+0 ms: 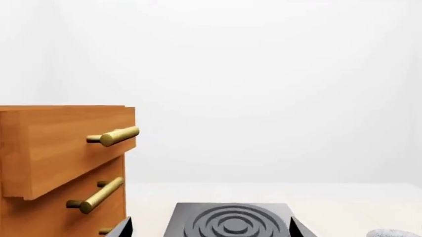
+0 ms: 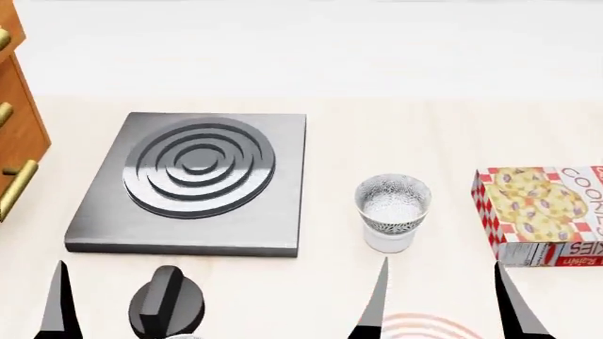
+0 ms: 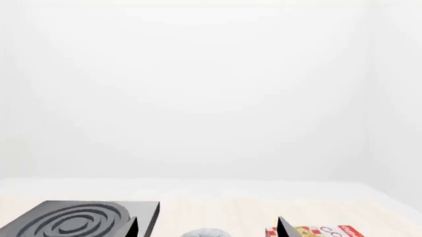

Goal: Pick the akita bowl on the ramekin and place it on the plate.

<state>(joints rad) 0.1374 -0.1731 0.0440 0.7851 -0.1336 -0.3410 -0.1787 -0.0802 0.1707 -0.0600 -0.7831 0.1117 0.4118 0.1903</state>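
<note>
Pale wooden surface [image 2: 424, 127]. Wooden drawer unit [image 2: 14, 134] at far left. Grey burner slab [image 2: 193, 183] left of centre. Cookie box [image 2: 546, 212] at right. Red-ringed plate [image 2: 428, 328] at near edge. Speckled bowl [image 2: 392, 203] sits on white ramekin [image 2: 388, 242], centre-right. Right hand [image 2: 443, 296] spread wide, empty; left hand [image 2: 61, 304] also spread wide, empty.

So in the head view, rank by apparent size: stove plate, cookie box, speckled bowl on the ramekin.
1. Stove plate, clearly largest.
2. Cookie box, though cut off by the frame edge.
3. Akita bowl, smallest, stacked on the ramekin.
</note>
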